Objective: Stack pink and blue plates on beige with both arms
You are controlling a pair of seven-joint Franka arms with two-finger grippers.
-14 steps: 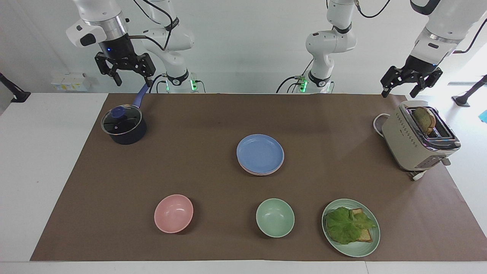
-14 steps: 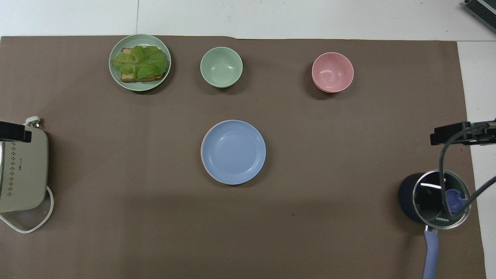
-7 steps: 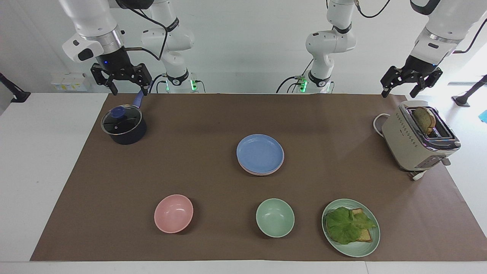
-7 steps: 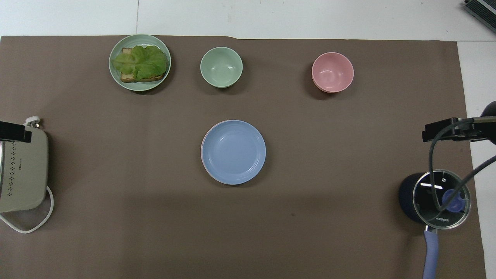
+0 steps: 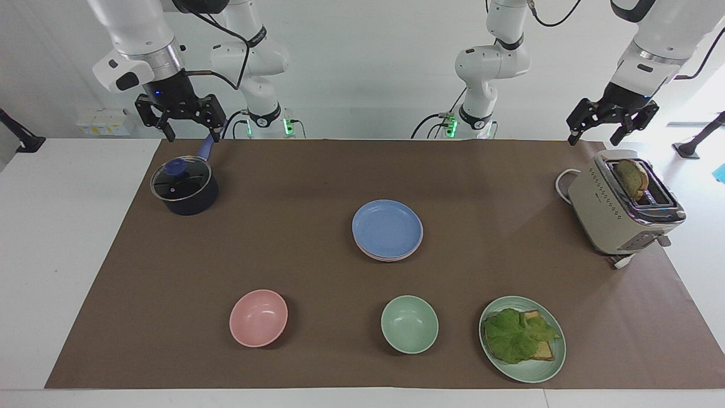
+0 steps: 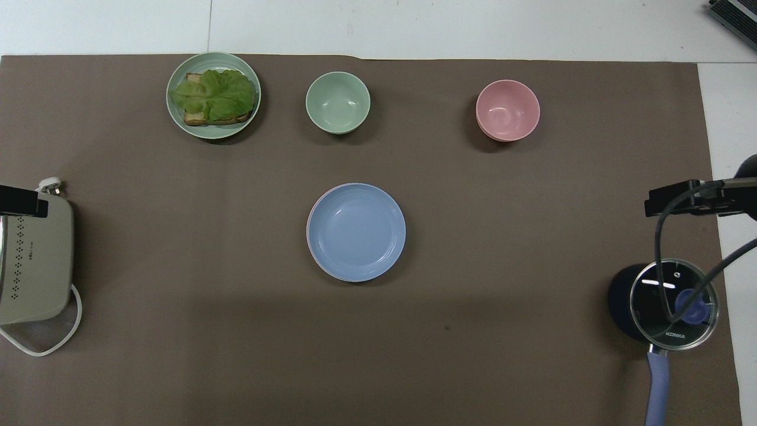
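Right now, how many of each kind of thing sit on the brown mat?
Plates: 3 seen, blue plate on pink plate, plus green plate; the stack may hide more
Bowls: 2, pink bowl, green bowl
Pots: 1, lidded pot
Toasters: 1, toaster
Total: 7

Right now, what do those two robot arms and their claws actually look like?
Both arms are glossy white rounded segments with grey joint rings and black cables looped alongside. Each ends in a black gripper, the right gripper and the left gripper, with two slim black fingers. Green lights glow at the bases.
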